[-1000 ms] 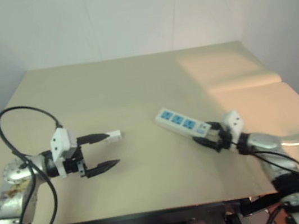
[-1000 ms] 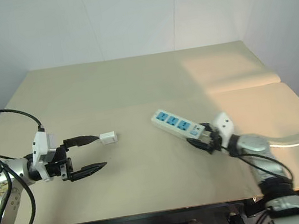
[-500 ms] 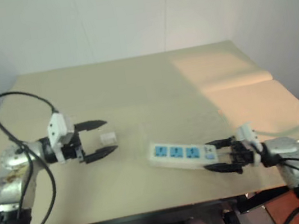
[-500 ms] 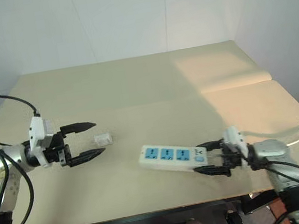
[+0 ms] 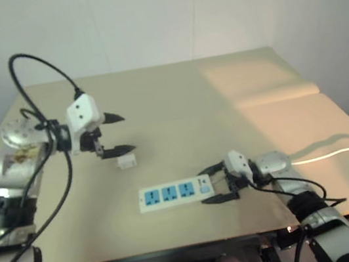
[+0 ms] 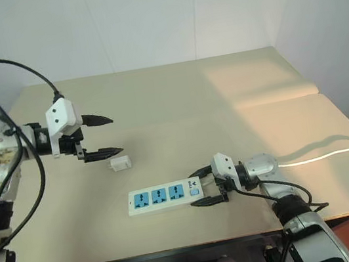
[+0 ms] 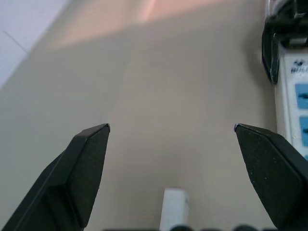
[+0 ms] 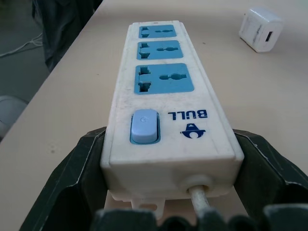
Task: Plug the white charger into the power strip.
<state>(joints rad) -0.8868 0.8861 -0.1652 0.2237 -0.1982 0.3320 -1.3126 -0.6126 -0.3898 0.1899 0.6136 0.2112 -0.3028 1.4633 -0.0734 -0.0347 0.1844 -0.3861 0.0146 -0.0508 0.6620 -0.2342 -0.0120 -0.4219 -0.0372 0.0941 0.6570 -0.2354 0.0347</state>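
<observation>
On the left, the left pincer (image 6: 104, 137) hangs above the plain beige table (image 6: 176, 97) with its two black fingers spread wide and nothing between them. In the head views its fingertips point toward the middle of the table, the upper one well clear of the lower.

Just beside the lower fingertip, on the table surface, lies the small boxy white plastic charger (image 6: 120, 163). It sits apart from the fingers, untouched. In the left wrist view it shows as a small white block (image 7: 173, 209) low between the two open fingers, and the right wrist view catches it off to the right of the far end of the strip, with a slot on one face (image 8: 260, 29).

Nearer the front edge and toward the middle lies the long flat white plastic power strip (image 6: 163, 195), flat on the table, its three blue socket faces turned up and set in a row running left to right. The charger is near its left end but does not touch it. A pale blue switch sits at the strip's right end.

That right end is grasped by the right pincer (image 6: 203, 185), whose black fingers (image 8: 79, 173) press against both long sides of the strip. A thin white cable (image 6: 328, 154) leaves this end and runs off toward the table's right edge.
</observation>
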